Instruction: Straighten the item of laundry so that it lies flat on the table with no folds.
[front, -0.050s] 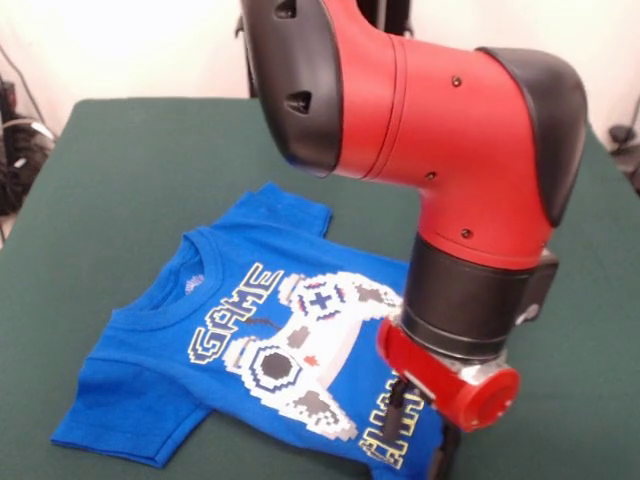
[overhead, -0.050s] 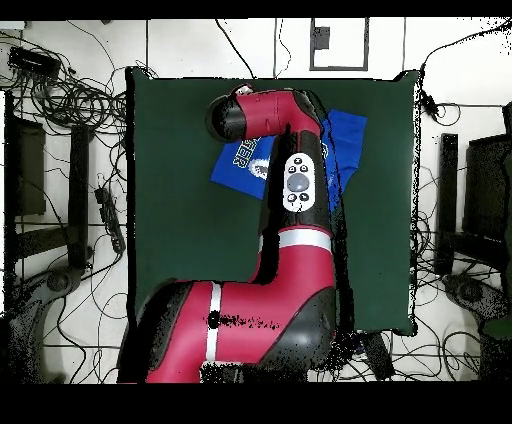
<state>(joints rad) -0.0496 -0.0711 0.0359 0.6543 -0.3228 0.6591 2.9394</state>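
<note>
Shirt (front, -0.050s: 250, 340) lay nearly flat; hand (front, -0.050s: 415, 415), grip open, sat low at lower right and could have rucked the hem.

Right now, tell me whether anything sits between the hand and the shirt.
Nothing visible does. The hand hangs right over the printed lower part of the blue shirt, which lies on the green table. No other object shows on the cloth.
</note>
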